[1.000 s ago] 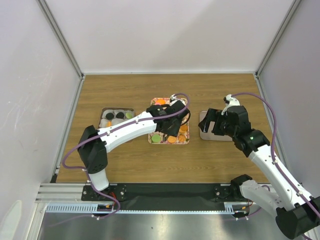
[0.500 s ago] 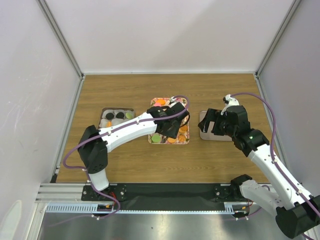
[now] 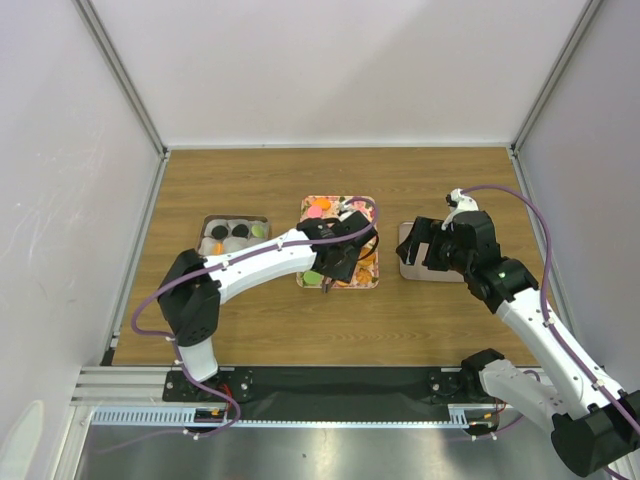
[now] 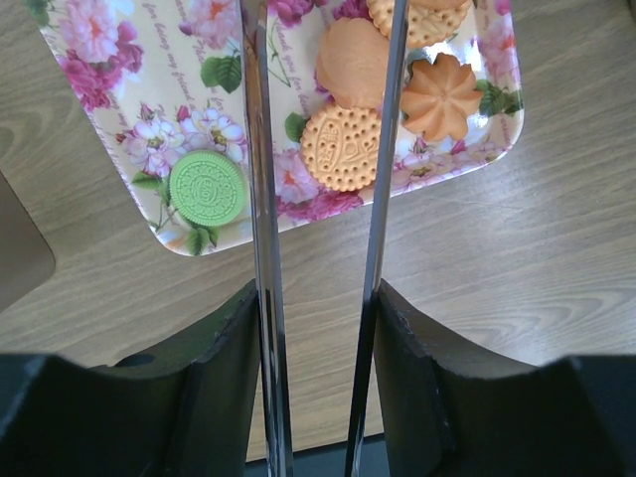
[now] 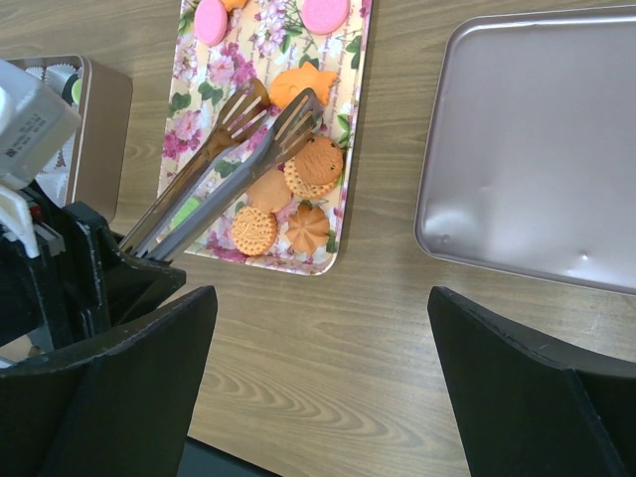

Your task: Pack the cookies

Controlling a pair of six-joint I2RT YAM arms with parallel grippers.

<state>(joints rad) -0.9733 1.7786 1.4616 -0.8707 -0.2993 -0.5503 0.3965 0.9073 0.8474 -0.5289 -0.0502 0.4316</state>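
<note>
Several cookies (image 4: 341, 147), orange, green and pink, lie on the floral tray (image 4: 109, 60). The left gripper (image 4: 318, 298) clamps metal tongs (image 4: 260, 199), blades apart above them. At the tray's 3 o'clock, the right gripper (image 5: 320, 298) gapes wide, holding nothing, by the grey lid (image 5: 537, 139).

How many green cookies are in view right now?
2. One green round cookie lies at the floral tray's near-left corner; another sits in the grey metal tin. The left arm and its metal tongs may hide more.
</note>
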